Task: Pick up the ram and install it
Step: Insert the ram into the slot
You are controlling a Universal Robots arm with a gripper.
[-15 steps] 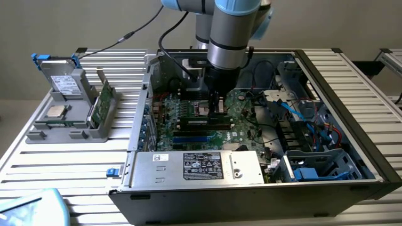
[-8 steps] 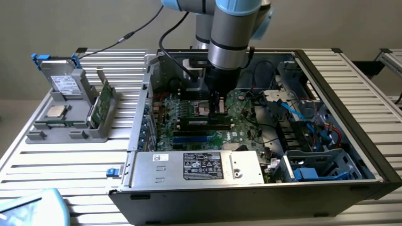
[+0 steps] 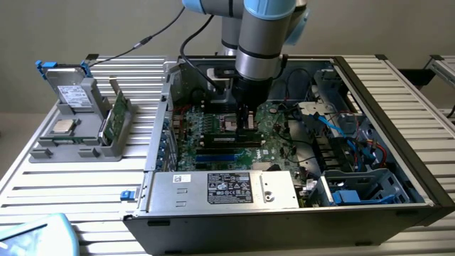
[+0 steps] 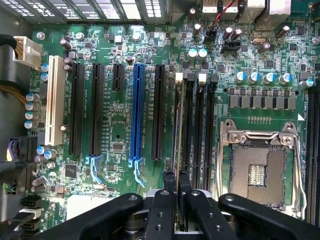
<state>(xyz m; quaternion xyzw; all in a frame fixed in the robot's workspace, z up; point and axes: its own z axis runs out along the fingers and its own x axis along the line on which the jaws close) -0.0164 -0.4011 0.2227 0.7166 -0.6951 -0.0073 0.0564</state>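
**Item 1, gripper** (image 4: 177, 175). The black fingers (image 4: 169, 186) are standing almost together, pinching a thin strip seen edge-on.

**Item 2, ram** (image 4: 175, 135). This is the pinched strip. It is hanging lengthwise over the nearest of the memory slots (image 4: 200, 125), just beside a black expansion slot. Whether its lower edge is touching the slot cannot be told.

**Item 3, handling note, as a judgement.** The step in hand is looking like seating the ram.
- The board is best kept upright and parallel with the slot along its whole length.
- Its notch should be sitting over the slot's key.
- The white latch (image 4: 178, 77) at the far end should be standing clear.
- Pressure ought to be going straight down and evenly. A tilt towards one end risks one corner seating alone, or the edge scraping the neighbouring slot.

**Item 4, motherboard** (image 4: 116, 112). It is lying flat under the gripper. A blue slot (image 4: 137, 110) is sitting near the ram on one side. The open processor socket (image 4: 260, 170) is sitting beyond the memory slots on the other.

**Item 5, case** (image 3: 398, 106). It is lying open on the slatted surface (image 3: 71, 181), with the power supply (image 3: 227, 189) at its front. The arm (image 3: 259, 42) is reaching down into it.

**Item 6, stand** (image 3: 78, 144). It is sitting on the exterior view's left, well apart from the gripper, and is carrying a green expansion card (image 3: 117, 114).
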